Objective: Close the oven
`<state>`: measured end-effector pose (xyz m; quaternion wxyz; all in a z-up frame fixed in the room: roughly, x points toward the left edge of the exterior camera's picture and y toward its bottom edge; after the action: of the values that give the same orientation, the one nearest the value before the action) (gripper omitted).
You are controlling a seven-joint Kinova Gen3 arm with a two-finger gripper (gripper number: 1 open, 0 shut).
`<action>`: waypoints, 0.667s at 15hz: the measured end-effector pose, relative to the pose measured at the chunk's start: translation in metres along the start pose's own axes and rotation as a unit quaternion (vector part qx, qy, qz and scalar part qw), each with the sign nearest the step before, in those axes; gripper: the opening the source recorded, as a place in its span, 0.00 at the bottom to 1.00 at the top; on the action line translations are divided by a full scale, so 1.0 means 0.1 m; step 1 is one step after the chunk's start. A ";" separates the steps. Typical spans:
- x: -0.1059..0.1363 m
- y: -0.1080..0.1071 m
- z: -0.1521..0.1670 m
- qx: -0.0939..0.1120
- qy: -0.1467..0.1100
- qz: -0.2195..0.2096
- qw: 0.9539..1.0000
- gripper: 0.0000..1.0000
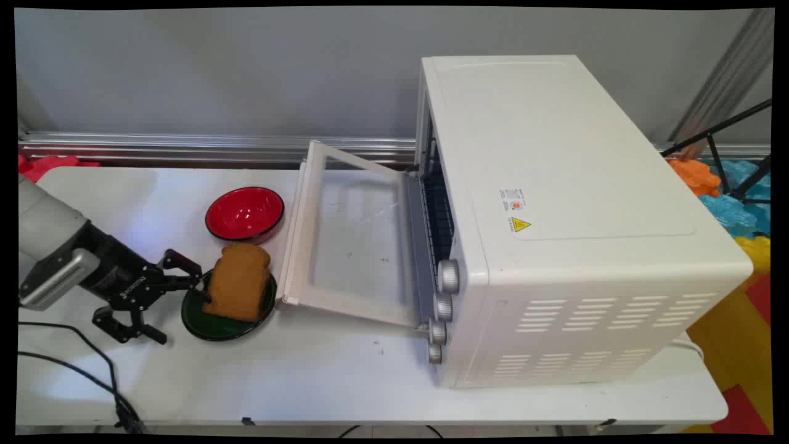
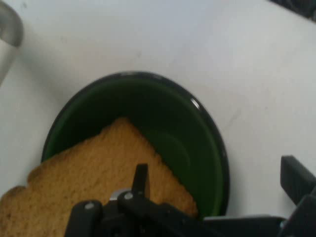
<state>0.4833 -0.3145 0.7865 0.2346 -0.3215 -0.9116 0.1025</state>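
Note:
A brown slice of toast [image 1: 237, 282] lies tilted in a dark green bowl [image 1: 212, 324] at the table's front left. My gripper [image 1: 182, 311] sits just left of the bowl and is open. Its upper fingertip [image 1: 201, 282] is against the toast's left edge, while the lower finger [image 1: 157, 336] stands outside the bowl's rim above the table. Seen from the hand, the toast [image 2: 94, 173] fills the bowl's lower left [image 2: 168, 113]. One finger [image 2: 140, 175] lies over the slice and the other [image 2: 296, 180] is off to the right beyond the rim.
A red bowl [image 1: 245, 213] stands just behind the green one. A white toaster oven [image 1: 555, 216] takes up the right half of the table, its glass door [image 1: 351, 234] folded down flat toward the bowls. Black cables [image 1: 92, 364] trail at the front left.

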 end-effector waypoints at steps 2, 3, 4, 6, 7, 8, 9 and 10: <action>0.04 -0.06 -0.04 0.005 0.000 -0.016 1.000 1.00; 0.06 -0.09 -0.07 0.007 0.000 -0.028 1.000 1.00; 0.11 -0.15 -0.11 0.009 0.000 -0.045 0.999 1.00; 0.19 -0.23 -0.18 0.009 0.000 -0.078 0.997 1.00; 0.21 -0.26 -0.21 0.010 0.000 -0.089 0.996 1.00; 0.25 -0.33 -0.27 0.015 0.001 -0.109 0.994 1.00; 0.28 -0.40 -0.33 0.023 0.001 -0.127 0.992 1.00; 0.29 -0.46 -0.37 0.030 0.001 -0.139 0.990 1.00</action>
<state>0.4568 -0.3300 0.8450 0.2567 -0.1845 -0.9439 0.0956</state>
